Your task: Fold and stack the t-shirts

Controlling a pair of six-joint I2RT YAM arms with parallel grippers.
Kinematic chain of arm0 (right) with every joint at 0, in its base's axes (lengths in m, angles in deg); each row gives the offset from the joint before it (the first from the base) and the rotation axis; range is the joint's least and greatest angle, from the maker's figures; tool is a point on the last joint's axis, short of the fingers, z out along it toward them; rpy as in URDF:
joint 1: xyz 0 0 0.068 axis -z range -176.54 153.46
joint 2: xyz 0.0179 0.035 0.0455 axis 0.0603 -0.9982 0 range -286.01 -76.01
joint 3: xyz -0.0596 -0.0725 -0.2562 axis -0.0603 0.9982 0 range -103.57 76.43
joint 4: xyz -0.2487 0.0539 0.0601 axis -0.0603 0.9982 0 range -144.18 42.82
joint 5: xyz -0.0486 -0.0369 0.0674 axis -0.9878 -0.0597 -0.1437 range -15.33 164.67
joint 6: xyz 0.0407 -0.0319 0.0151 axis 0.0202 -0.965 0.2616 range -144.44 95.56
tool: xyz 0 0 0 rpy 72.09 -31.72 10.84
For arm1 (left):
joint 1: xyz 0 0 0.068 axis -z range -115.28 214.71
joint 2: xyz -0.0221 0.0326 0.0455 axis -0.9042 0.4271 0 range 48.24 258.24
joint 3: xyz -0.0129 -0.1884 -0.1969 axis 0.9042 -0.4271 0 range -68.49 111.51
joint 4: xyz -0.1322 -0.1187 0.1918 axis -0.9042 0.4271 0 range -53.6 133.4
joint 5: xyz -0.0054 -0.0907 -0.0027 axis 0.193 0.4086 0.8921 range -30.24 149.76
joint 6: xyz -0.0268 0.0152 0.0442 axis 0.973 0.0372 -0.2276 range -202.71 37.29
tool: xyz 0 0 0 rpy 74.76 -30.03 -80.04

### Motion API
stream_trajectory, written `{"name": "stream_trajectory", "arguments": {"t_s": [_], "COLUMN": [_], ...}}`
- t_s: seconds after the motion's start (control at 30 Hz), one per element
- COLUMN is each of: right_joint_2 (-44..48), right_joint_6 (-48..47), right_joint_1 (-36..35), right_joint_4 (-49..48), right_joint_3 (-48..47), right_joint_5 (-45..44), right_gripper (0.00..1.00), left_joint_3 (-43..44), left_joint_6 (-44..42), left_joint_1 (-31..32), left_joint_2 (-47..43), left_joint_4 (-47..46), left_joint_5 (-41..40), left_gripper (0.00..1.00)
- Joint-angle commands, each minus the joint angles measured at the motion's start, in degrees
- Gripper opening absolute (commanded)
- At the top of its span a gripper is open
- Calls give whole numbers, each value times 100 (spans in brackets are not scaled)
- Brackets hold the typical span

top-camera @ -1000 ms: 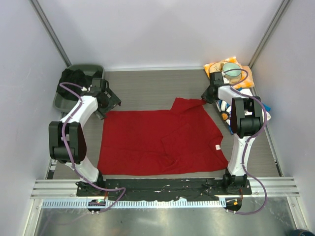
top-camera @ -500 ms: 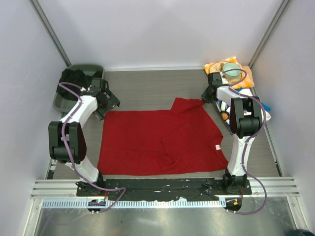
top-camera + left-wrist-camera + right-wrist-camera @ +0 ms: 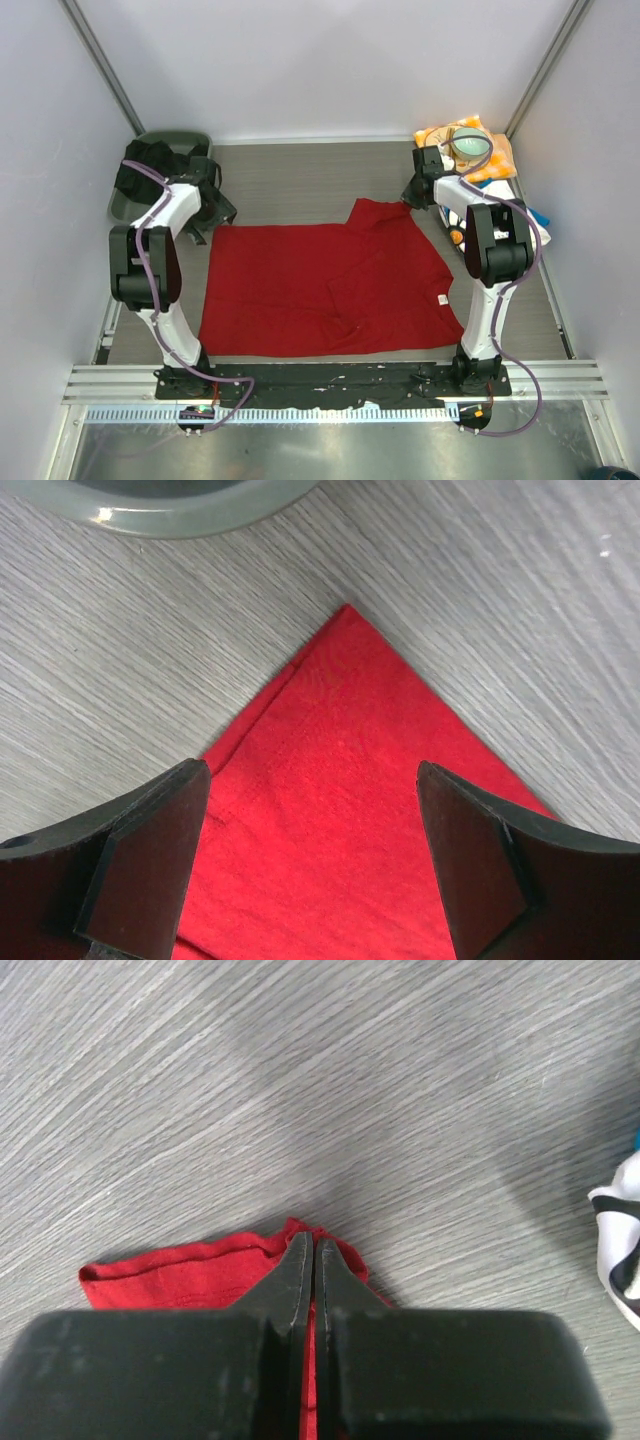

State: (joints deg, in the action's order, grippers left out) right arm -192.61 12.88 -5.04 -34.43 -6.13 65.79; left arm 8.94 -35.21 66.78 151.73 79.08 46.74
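The red t-shirt point(image 3: 320, 280) lies spread flat in the middle of the table. My left gripper point(image 3: 211, 217) is open just above its far left corner point(image 3: 340, 770), with a finger on each side of the cloth and nothing in it. My right gripper point(image 3: 410, 197) is shut on the shirt's far right corner point(image 3: 200, 1265); a thin strip of red shows between its closed jaws point(image 3: 313, 1245). White and blue cloth of the printed t-shirt point(image 3: 456, 214) shows behind the right arm, mostly hidden. Its edge also shows in the right wrist view point(image 3: 620, 1230).
A grey-green bin point(image 3: 125, 205) with dark cloth in it stands at the back left; its rim point(image 3: 170, 510) is close beyond the left gripper. An orange-yellow cloth point(image 3: 500, 160) with a bowl point(image 3: 470, 145) lies at the back right. Walls enclose the table.
The left arm has swung in and its gripper has shifted slightly left over the shirt's corner. The right gripper has edged a little to the left. The shirt lies as before.
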Motion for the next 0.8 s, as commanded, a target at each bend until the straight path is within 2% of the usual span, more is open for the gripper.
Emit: {"name": "stream_trajectory", "arguments": {"t_s": [0.0,0.23,0.77], "right_joint_2": [418,401,427], "right_joint_6": [-111,-111,-164], "right_joint_1": [-30,-30,-39], "right_joint_4": [-146,-261,-331], "right_joint_3": [39,118,162], "right_joint_5": [-61,71,203], "right_gripper": [1,1,1], "left_joint_3": [308,607,501], "left_joint_6": [-198,-593,-558], "left_joint_1": [-40,-40,66], "left_joint_2": [242,533,981], "left_joint_4": [39,22,-242], "left_joint_5": [-263,-684,-878], "left_gripper": [89,85,75]}}
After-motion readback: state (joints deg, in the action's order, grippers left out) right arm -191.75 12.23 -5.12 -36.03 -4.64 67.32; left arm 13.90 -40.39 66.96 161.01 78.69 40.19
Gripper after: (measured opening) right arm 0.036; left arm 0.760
